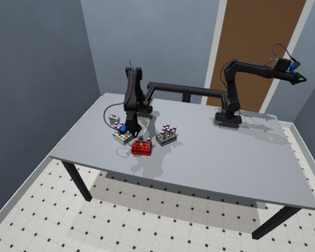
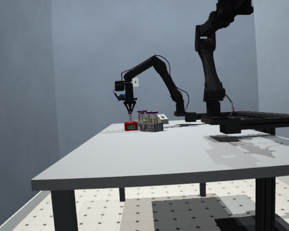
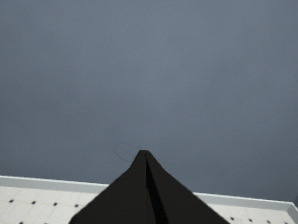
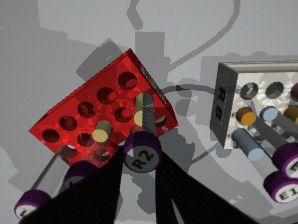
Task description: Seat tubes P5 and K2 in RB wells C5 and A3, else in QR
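Note:
My right gripper (image 1: 135, 135) (image 2: 130, 110) (image 4: 140, 157) is shut on the purple cap of tube R2 (image 2: 130, 118) (image 4: 143, 142), upright over the red rack QR (image 1: 141, 149) (image 2: 127, 126) (image 4: 116, 77). Its lower end is at a well near the end marked 5; how deep it sits cannot be told. Two other capped tubes (image 4: 32, 204) (image 4: 77, 176) stand in QR. The grey rack RA (image 1: 166, 140) (image 2: 149, 130) holds several tubes; their labels are unreadable. The white rack RB (image 1: 122, 138) (image 4: 223, 112) holds several tubes. My left gripper (image 1: 305, 79) (image 3: 143, 158) is shut and empty, high up.
A whitish box (image 1: 113, 116) (image 2: 163, 118), likely the DONE button's, stands behind RB; its lamp cannot be made out. Tube E1 (image 4: 284, 189) stands in RB. RA is close beside QR, and RB is on QR's other side.

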### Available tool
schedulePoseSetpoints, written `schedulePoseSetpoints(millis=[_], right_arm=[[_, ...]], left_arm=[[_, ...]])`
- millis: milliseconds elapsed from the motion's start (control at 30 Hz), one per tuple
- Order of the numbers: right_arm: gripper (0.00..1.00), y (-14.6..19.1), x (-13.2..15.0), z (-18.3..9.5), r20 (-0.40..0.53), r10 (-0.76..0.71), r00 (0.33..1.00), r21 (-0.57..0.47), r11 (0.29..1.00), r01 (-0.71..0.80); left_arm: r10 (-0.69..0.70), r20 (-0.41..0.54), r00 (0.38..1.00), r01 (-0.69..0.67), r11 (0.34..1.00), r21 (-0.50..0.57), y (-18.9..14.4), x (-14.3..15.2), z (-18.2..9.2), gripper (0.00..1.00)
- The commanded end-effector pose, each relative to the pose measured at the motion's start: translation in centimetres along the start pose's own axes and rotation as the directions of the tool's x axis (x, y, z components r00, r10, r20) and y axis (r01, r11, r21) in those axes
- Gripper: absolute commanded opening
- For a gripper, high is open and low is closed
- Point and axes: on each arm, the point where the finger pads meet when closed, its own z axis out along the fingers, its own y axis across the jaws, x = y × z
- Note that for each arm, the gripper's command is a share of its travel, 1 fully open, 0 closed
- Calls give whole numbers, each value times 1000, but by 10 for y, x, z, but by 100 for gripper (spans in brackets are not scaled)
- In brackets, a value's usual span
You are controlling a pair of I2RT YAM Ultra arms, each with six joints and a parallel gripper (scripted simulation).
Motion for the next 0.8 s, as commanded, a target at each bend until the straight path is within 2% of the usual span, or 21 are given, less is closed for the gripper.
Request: schedulePoseSetpoints(millis=[0, 433, 767], right_arm=[[0, 1, 3, 6, 0, -3, 1000, 7, 1000, 3], [0, 1, 3, 11, 1, -3, 1000, 6, 1000, 3], [0, 3, -1, 3, 11, -1, 1000, -11, 1000, 1]], left_arm=[[6, 59, 998, -6, 1000, 0, 1, -26, -11, 0], [6, 59, 998, -6, 1000, 0, 1, -26, -11, 0], [6, 59, 998, -6, 1000, 0, 1, -26, -11, 0]])
